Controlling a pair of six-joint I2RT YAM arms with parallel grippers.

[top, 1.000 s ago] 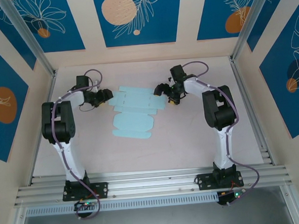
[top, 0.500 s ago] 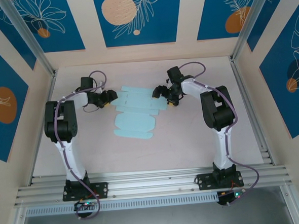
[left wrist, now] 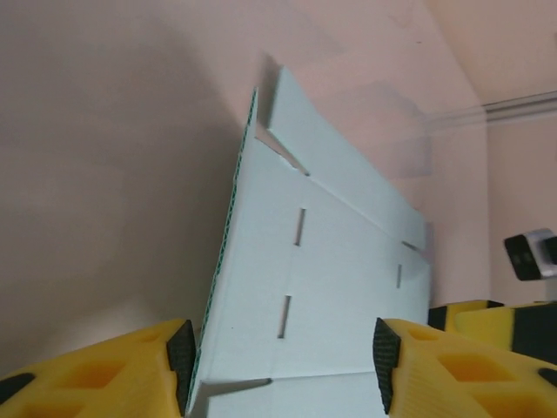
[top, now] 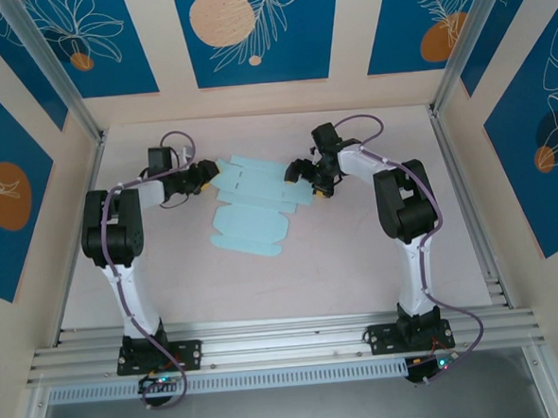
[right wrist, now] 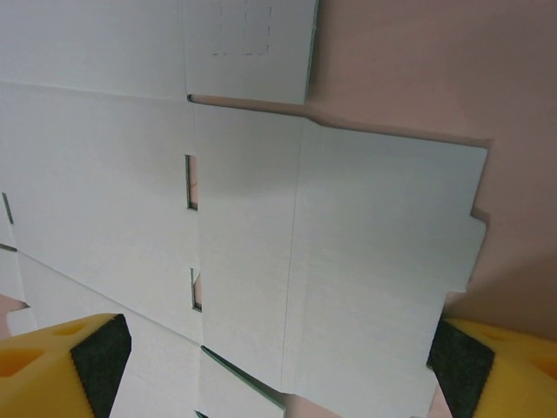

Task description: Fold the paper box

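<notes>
A pale pink table (top: 358,261), walled by beige boards with blue botanical panels (top: 254,30), carries the work. The paper box (top: 250,206) is not yet a box. It is a flat die-cut sheet of light-blue card, lying between the two grippers and reaching from them back toward the arm bases. With nothing folded up, it encloses no space and holds nothing.

The left gripper (left wrist: 283,357) sits low at one end of the sheet, its jaws about half apart, and an end panel runs forward from between its fingers. Beside the finger at the left of the wrist view, the card's edge is tilted up off the table. I judge the gripper is placed there to raise that panel along its crease. Whether the pads actually press on the card I cannot tell.

The right gripper (right wrist: 277,357) hangs over the opposite end with its jaws spread wide. The sheet lies flat beneath and ahead of it, and it grips nothing that I can see. Its position looks meant to steady that end while the other is lifted. The cut slots (left wrist: 298,226) ahead of the left fingers probably take tabs at a later step.
</notes>
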